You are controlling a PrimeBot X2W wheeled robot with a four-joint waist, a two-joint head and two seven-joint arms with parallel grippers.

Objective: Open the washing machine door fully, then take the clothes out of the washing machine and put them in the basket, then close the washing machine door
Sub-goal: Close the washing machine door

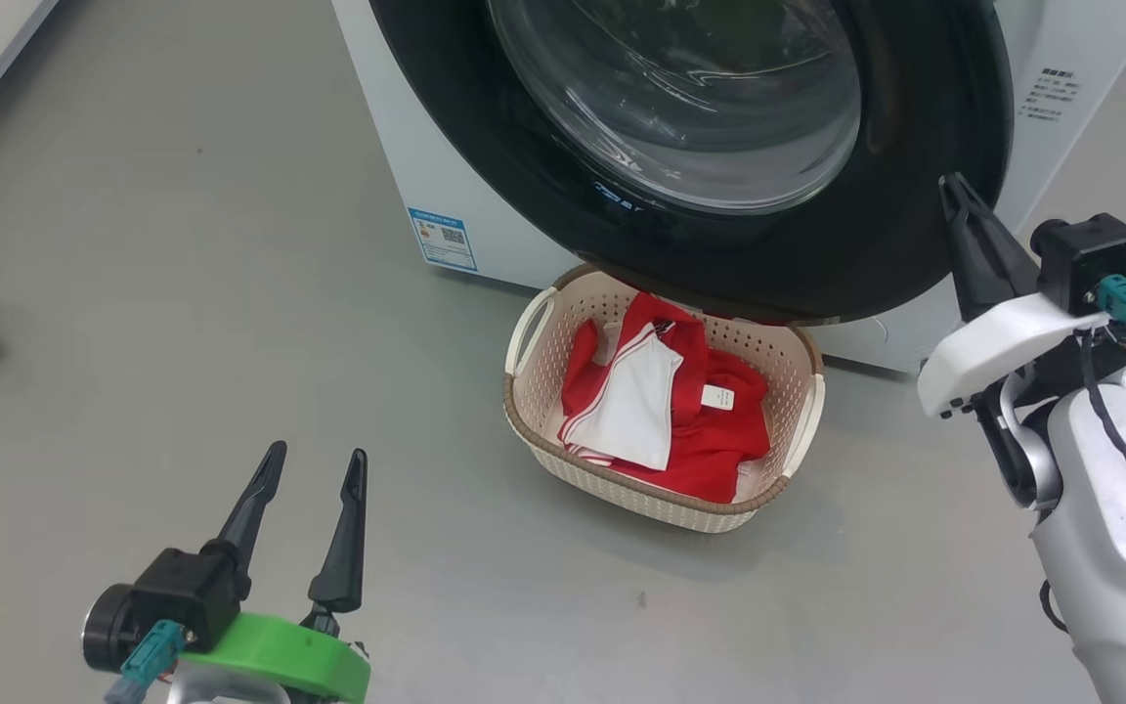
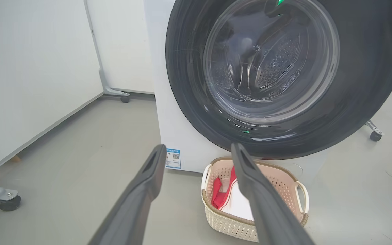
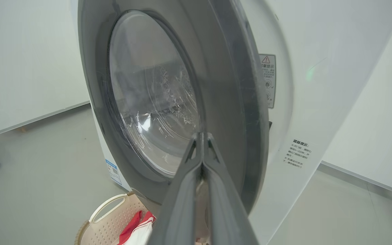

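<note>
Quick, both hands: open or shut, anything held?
Left hand: open, empty.
Right hand: shut, nothing between its fingers, tips beside the washing machine door.

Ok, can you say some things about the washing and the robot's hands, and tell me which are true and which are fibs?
1. The clothes lie in the basket. True.
2. The left gripper is shut. False: its fingers stand apart, holding nothing.
3. The right gripper is shut. True.
4. The basket is blue. False: it is cream with a brown rim.
5. The basket stands on the floor below the washing machine door. True.
</note>
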